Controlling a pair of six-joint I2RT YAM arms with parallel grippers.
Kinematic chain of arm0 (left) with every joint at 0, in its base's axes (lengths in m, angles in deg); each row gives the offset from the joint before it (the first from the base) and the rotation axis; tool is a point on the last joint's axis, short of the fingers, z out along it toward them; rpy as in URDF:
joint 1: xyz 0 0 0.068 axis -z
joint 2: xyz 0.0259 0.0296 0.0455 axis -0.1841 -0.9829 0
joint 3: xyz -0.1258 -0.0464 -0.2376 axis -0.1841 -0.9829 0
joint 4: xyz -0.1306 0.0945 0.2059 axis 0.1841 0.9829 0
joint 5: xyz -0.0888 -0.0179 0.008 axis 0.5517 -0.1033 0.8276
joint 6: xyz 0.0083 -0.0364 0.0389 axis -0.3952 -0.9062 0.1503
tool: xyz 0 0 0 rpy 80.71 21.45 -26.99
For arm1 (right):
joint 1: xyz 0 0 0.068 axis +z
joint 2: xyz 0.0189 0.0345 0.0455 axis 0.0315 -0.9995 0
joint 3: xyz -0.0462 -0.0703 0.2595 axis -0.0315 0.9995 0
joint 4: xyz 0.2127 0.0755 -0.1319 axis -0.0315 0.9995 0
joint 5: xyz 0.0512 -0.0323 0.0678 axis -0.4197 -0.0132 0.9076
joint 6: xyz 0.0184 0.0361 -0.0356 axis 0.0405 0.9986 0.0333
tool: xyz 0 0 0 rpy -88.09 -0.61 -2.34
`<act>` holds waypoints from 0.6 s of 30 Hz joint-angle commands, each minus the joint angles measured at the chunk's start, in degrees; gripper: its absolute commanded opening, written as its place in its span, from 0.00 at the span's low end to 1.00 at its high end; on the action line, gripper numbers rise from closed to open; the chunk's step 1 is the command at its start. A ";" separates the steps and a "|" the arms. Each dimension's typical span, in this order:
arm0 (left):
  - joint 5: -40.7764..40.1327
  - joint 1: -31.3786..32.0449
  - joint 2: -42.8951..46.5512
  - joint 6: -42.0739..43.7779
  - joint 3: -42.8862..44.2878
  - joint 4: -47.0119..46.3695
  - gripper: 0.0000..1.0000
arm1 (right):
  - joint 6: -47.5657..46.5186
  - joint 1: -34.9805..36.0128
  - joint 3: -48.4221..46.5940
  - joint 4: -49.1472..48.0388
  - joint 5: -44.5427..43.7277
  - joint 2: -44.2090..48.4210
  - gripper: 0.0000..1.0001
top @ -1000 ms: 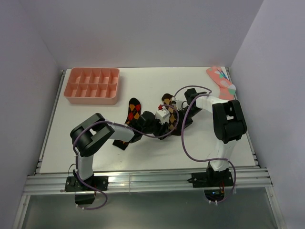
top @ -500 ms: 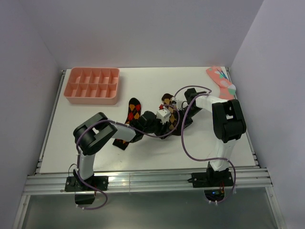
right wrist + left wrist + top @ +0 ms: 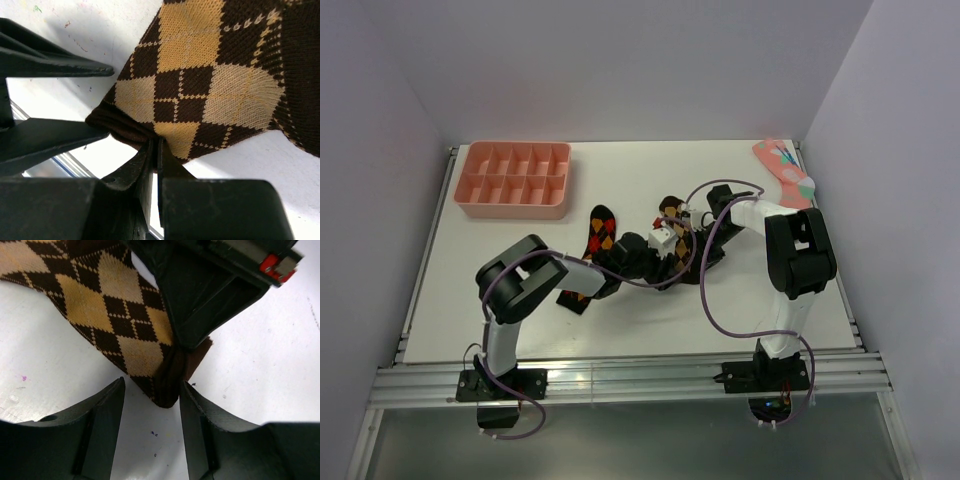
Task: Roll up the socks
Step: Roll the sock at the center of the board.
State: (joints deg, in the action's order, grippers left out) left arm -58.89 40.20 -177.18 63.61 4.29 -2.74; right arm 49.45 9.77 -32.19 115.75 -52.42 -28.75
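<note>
The tan-and-orange argyle sock (image 3: 112,310) lies on the white table, with its dark cuff corner between my left fingertips (image 3: 112,400). My left gripper (image 3: 151,392) is open around that corner, and its right finger is almost against the cuff. My right gripper (image 3: 158,145) is shut on the same sock (image 3: 210,85), pinching its cuff edge. In the top view both grippers meet at mid-table, left (image 3: 645,256) and right (image 3: 667,243), at the lower end of the tan sock (image 3: 670,208). The red-and-orange argyle sock (image 3: 603,229) lies to their left, partly under my left arm.
A pink divided tray (image 3: 515,178) stands at the back left. A pink sock (image 3: 785,172) lies at the back right corner. Purple cables loop over the middle of the table near both wrists. The table's edges are framed by metal rails.
My left arm has shifted slightly to the right and its jaws have narrowed a little around the cuff. The right gripper keeps its pinch in the same place.
</note>
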 commanded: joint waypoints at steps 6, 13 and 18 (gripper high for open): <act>-0.90 -0.18 -2.28 -1.32 3.34 0.32 0.50 | -0.91 -0.59 -0.38 0.69 -5.26 -1.42 0.00; -0.45 -0.18 -2.37 -4.13 2.55 -0.91 0.46 | -0.47 -0.59 -0.56 0.25 -5.79 -1.51 0.00; -0.19 -0.27 -3.33 -5.80 3.16 -0.38 0.33 | -0.03 -0.59 -0.30 -0.36 -6.49 -0.98 0.00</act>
State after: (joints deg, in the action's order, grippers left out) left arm -59.24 40.15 -179.28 59.24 6.04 -2.81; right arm 50.06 9.77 -32.21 115.78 -52.90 -28.75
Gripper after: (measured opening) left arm 0.373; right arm 0.087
